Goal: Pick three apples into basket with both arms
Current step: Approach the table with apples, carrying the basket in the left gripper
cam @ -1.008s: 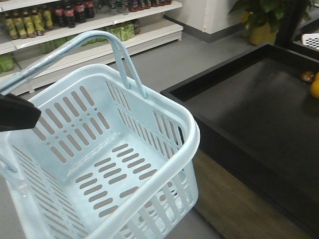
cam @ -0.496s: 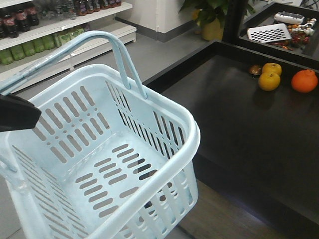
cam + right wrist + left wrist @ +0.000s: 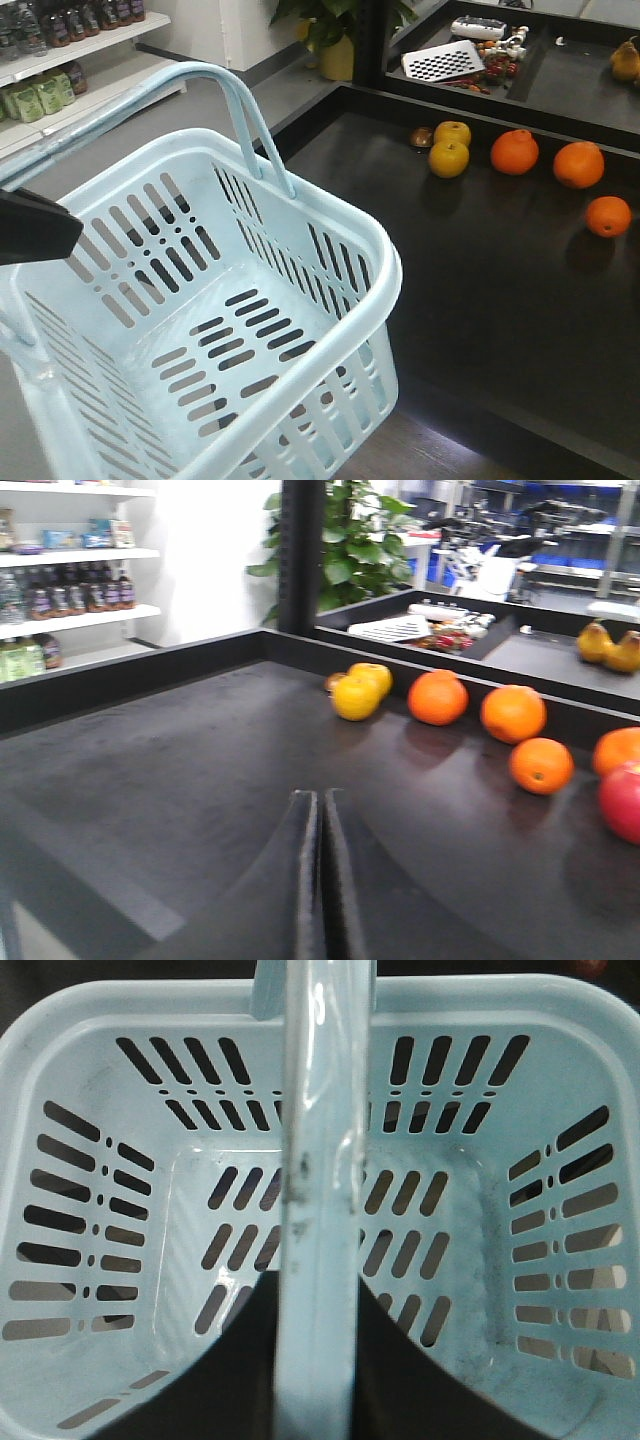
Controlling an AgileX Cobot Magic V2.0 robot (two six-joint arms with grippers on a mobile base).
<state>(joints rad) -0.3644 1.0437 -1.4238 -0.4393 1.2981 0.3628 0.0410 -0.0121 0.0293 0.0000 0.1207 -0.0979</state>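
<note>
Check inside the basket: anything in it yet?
Nothing visible inside the basket: its slotted bottom shows bare, no fruit. The handle hides a middle strip in the wrist view, but the front view shows that strip bare too. The near corner is out of frame.

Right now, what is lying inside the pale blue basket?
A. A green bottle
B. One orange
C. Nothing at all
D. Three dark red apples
C: in the front view and in the left wrist view the basket shows only its bare slotted bottom, while the fruit, such as the orange, lies out on the dark counter.
</note>
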